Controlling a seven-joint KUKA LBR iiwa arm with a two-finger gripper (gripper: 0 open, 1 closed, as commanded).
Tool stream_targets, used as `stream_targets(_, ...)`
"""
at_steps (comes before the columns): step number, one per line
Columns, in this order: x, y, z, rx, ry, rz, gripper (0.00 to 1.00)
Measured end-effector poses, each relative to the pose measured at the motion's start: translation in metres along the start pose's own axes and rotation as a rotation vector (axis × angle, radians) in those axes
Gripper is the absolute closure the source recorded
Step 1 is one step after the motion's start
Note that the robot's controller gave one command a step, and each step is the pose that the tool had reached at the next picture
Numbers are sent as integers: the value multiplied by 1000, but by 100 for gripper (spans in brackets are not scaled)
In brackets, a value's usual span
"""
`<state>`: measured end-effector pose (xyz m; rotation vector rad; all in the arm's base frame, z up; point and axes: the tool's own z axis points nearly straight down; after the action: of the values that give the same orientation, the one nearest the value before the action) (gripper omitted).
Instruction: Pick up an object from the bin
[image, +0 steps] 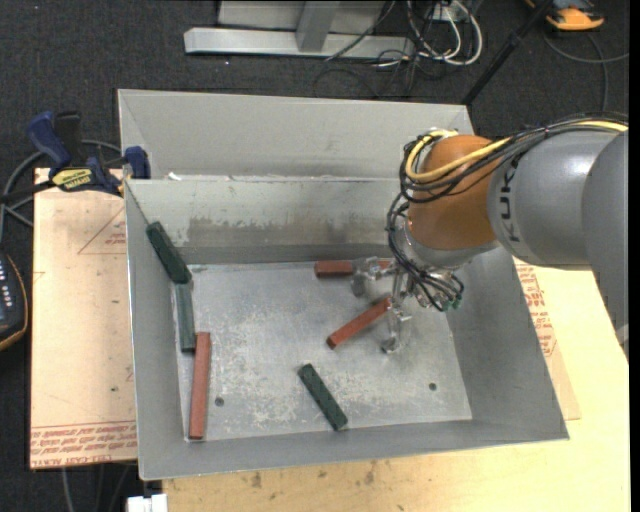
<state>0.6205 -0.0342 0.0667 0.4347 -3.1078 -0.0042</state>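
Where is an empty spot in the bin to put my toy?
Bare floor lies between the long red-brown stick by the view's left wall and the tilted red-brown stick mid-bin. Crowded around the gripper.

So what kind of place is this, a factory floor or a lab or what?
Most likely a robotics lab or test cell: a KUKA arm reaches into a grey metal bin holding a few loose red and dark green bars, with cables trailing over the dark floor.

A single camera is looking down on the grey metal bin (300, 140) from above, tilted somewhat from its near side. It is taking in the whole bin and the floor (80, 50) beyond, with the arm (560, 200) entering from the right.
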Motion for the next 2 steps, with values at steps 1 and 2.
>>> stream_targets(1,1,13,-35,3,-8,17,0)
stream_targets(2,7,15,-47,3,-7,15,0)
